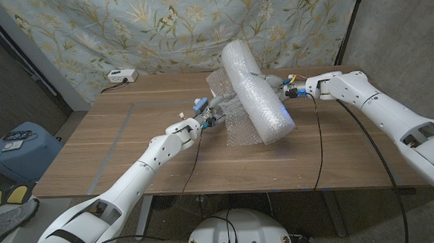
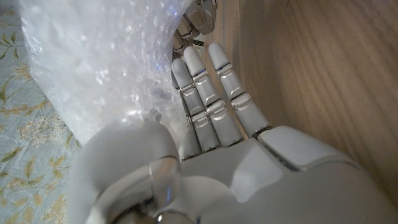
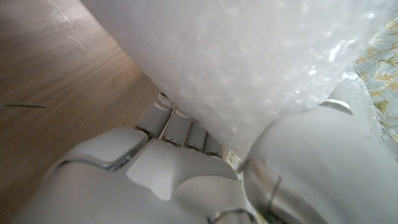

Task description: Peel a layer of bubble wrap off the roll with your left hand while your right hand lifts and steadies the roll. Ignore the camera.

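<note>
A thick white bubble wrap roll [image 1: 257,97] slants across the middle of the wooden table [image 1: 129,152], its far end raised and its near end low by the tabletop. My right hand [image 1: 274,83] grips it from the right side; in the right wrist view the roll [image 3: 249,56] lies between the fingers [image 3: 177,127] and the thumb. A loose layer [image 1: 236,128] hangs off the roll's left side. My left hand [image 1: 215,115] holds that layer; in the left wrist view the wrap [image 2: 93,56] runs between thumb and fingers [image 2: 214,87].
A small white box [image 1: 121,76] sits at the table's back left edge. A blue case [image 1: 17,150] stands on the floor to the left. Floral cloth [image 1: 159,20] hangs behind the table. Cables [image 1: 321,142] trail from both wrists over the front edge.
</note>
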`<action>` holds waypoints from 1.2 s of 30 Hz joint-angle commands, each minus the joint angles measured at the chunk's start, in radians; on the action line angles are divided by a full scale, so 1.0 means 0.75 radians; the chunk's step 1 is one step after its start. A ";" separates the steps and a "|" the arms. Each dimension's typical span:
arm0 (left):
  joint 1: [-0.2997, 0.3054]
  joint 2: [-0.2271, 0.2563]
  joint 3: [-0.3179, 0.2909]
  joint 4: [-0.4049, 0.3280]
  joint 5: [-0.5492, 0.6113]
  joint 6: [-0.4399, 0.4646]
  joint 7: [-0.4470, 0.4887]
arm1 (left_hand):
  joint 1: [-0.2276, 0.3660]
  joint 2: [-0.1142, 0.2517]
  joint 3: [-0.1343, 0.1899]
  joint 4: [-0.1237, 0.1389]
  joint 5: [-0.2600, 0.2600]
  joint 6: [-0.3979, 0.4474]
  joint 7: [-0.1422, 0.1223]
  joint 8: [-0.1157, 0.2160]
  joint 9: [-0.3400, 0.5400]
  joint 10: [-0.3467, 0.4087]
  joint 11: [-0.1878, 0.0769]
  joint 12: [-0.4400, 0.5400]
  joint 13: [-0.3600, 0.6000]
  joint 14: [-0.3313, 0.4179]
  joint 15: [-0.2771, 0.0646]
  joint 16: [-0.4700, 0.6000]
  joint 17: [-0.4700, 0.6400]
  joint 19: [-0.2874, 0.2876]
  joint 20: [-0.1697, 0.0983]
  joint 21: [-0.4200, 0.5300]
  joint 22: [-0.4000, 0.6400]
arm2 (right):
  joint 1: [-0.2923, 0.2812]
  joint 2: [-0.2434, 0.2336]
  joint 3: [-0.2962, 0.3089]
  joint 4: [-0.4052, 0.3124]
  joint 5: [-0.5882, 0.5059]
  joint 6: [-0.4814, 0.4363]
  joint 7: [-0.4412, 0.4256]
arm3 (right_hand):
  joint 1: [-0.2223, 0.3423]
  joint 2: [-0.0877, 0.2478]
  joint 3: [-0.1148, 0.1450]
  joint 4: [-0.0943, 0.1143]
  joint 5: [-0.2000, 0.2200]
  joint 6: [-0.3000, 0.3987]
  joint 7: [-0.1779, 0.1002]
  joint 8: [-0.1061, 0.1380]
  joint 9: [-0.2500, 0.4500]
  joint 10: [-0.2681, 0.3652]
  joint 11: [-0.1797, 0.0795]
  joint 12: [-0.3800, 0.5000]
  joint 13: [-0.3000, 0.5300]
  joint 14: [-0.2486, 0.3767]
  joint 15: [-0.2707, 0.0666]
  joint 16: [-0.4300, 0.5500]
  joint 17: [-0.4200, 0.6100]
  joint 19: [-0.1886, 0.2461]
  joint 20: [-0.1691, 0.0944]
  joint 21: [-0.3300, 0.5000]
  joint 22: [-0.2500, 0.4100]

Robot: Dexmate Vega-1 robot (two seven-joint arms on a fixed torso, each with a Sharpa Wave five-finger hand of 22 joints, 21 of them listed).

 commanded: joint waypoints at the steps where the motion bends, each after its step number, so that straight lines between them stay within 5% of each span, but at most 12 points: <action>1: 0.003 -0.002 -0.011 0.007 -0.038 0.031 0.000 | 0.007 0.002 0.008 0.001 -0.002 -0.004 0.000 0.006 0.004 -0.005 -0.004 0.006 0.011 0.005 -0.003 -0.011 0.007 -0.007 -0.004 0.013 0.004 | 0.001 0.049 0.008 0.100 0.046 -0.040 0.039 | 0.312 0.328 -0.003 -0.007 0.008 0.010 0.003 -0.005 -0.001 0.005 -0.002 0.000 0.004 0.015 -0.107 0.004 0.007 -0.008 -0.021 0.008 0.003; 36: -0.015 0.003 -0.013 0.008 -0.086 0.119 0.026 | -0.004 -0.003 0.024 0.005 -0.002 -0.011 -0.010 0.012 0.006 0.001 -0.007 -0.017 0.029 0.011 -0.010 -0.033 0.031 -0.024 -0.010 0.077 -0.005 | -0.105 0.112 0.139 0.190 0.223 -0.056 0.020 | 0.290 0.350 -0.012 -0.009 0.016 0.004 0.012 -0.044 -0.008 -0.014 0.015 -0.022 -0.021 -0.016 -0.103 -0.016 -0.006 -0.032 -0.020 0.010 0.000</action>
